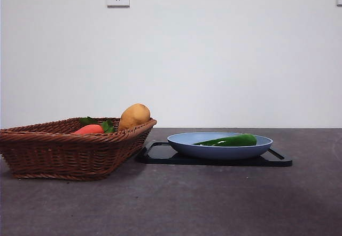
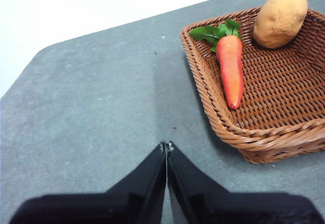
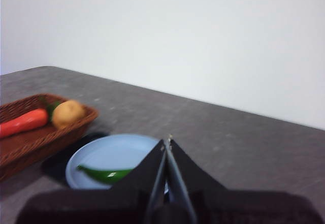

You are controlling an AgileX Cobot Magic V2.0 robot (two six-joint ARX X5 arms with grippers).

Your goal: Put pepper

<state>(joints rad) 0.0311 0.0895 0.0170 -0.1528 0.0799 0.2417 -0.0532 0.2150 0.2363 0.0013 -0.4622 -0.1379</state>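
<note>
**Now: pepper on the plate, both grippers empty**

The pepper [image 3: 104,174] lies in the blue plate [image 3: 109,153], just ahead of the right gripper [image 3: 167,144], whose jaws are closed on nothing. The left gripper [image 2: 166,146], likewise closed and empty, hovers over bare bench [image 2: 96,112] beside the basket [image 2: 238,135].

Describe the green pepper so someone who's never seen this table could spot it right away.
Start at the flat black tray on the dark grey table, to the right of the brown woven wicker basket. On that tray sits a shallow light-blue plate, and the long, glossy dark-green pepper lies inside it. It is the only vegetable outside the basket, which holds the orange-red carrot and tan potato.
</note>
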